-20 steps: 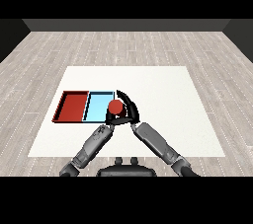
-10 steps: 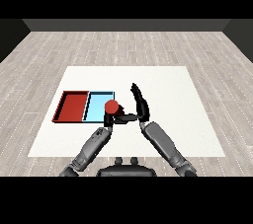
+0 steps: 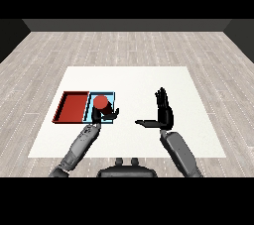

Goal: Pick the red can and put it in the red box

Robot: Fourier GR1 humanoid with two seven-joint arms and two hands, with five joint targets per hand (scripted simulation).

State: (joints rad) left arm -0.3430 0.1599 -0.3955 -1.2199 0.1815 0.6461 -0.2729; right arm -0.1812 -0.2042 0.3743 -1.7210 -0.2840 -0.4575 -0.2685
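The red can (image 3: 101, 102) is held upright in my left hand (image 3: 96, 116), whose fingers and thumb curl round its lower part. Can and hand are over the light blue tray (image 3: 113, 95); whether the can touches the tray I cannot tell. The red tray (image 3: 73, 107) lies directly left of the blue one, with nothing in it. My right hand (image 3: 163, 114) stands apart to the right over the white table, open, fingers straight up and thumb pointing left, holding nothing.
The white table (image 3: 139, 80) extends behind and to the right of the trays. Its front edge is crossed by both forearms. Grey plank floor surrounds the table.
My right hand has let go of the red can and drawn away to the right. My left hand has taken the can and carried it left, over the light blue tray.
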